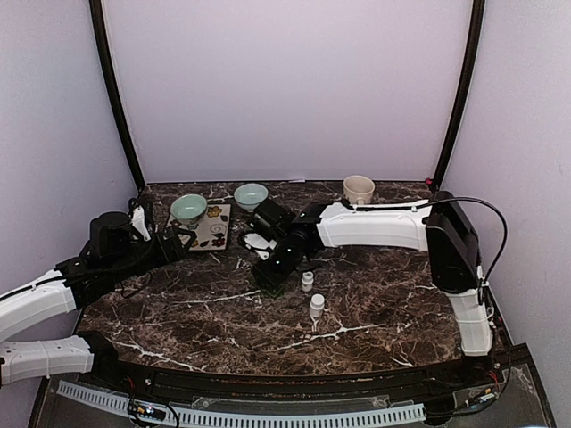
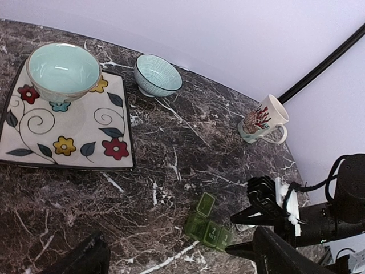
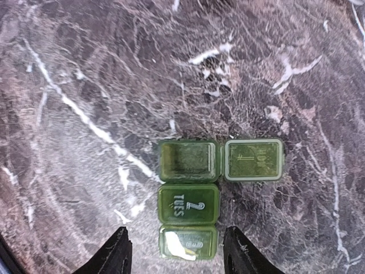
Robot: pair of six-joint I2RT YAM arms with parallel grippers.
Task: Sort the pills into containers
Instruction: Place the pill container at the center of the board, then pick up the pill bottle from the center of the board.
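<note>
Pale lilac walls (image 1: 285, 80) close in a dark marble worktop (image 1: 178, 312). Near its middle, well clear of every edge, lies the green pill box (image 3: 188, 194). Its end cell is open with the lid swung flat to the side, the next cell, marked 2 TUES, is shut, and a third is fully in view. The right hand (image 3: 175, 230) hangs over that third cell, its fingers (image 3: 117, 254) standing either side of the box with a gap to it, holding nothing. The left hand (image 2: 182, 262) is by the left edge, spread wide and holding nothing. Toward the back left corner a flowered plate (image 2: 68, 142) carries a teal bowl (image 2: 63, 71). A striped bowl (image 2: 158, 74) sits just beside the plate, and a mug (image 2: 265, 120) stands further right along the back edge. Two small white bottles (image 1: 317, 306) stand just right of the box
</note>
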